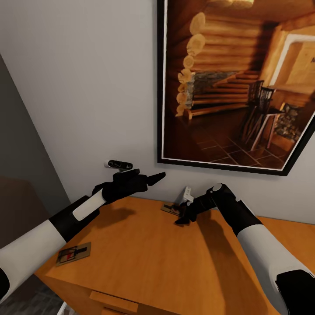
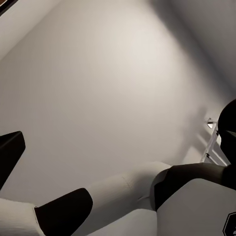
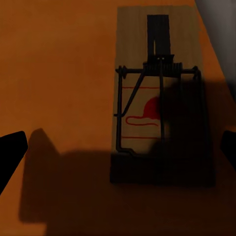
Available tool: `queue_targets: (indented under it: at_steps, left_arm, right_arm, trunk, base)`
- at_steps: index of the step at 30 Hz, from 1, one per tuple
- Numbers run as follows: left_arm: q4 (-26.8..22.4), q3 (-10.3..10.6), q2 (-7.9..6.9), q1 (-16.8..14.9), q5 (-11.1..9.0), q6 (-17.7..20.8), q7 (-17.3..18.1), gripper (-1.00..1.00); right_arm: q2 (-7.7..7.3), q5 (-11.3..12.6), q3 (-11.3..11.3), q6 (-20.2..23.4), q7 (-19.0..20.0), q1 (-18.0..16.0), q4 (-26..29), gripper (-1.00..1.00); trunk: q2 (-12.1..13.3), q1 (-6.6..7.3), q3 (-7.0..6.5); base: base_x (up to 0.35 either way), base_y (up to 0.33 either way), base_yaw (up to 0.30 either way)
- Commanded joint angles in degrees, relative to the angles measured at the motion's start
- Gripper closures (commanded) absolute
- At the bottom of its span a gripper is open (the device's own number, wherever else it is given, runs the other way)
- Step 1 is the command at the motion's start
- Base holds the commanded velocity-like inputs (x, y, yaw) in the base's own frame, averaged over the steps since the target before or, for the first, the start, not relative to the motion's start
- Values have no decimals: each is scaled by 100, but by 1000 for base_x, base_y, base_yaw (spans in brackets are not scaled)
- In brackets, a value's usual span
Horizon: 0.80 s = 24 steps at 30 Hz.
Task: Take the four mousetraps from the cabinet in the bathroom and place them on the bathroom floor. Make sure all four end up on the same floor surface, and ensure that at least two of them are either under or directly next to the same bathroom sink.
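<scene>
Mousetrap (image 3: 160,93) lies flat on the orange-brown cabinet top (image 1: 144,258), near the back wall, directly beneath the right gripper (image 1: 181,217). Right wrist view: both fingertips (image 3: 10,152) sit at the frame edges, spread wide, one on each side of the board, nothing between them yet. The right gripper is released and poised above the trap. A second mousetrap (image 1: 73,253) rests near the cabinet's front-left corner, well apart from the first.

Left gripper (image 1: 146,178) hovers above the cabinet top toward the wall, fingers apart and empty.

Step in hand, by my reading: pick the rear trap with the right arm. The board is thin and flat, so the fingers need to descend until the tips nearly touch the wood, straddling the narrow sides, then close on the edges. The trap appears off-centre between the tips, though shadow hides its near end; a small lateral shift first seems wise. Avoid pinching the wire bar.
</scene>
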<state>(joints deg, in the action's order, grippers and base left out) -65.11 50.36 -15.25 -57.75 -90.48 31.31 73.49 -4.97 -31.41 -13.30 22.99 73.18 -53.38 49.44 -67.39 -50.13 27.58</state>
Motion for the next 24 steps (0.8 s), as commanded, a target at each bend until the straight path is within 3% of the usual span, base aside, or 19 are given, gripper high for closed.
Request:
queue_targets:
  at_steps: [1, 24]
  left_arm:
    - [-1, 26, -5, -10, -57, 60, 8, -100]
    - [-1, 26, -7, -10, -57, 60, 8, -100]
  right_arm:
    - [-6, -33, -6, 145, -101, -6, 3, -100]
    - [-4, -40, -6, 144, -95, -6, 4, -100]
  trunk:
    - [-3, -1, 6]
    - [-3, -1, 6]
  base:
    - [0, 0, 0]
    - [0, 0, 0]
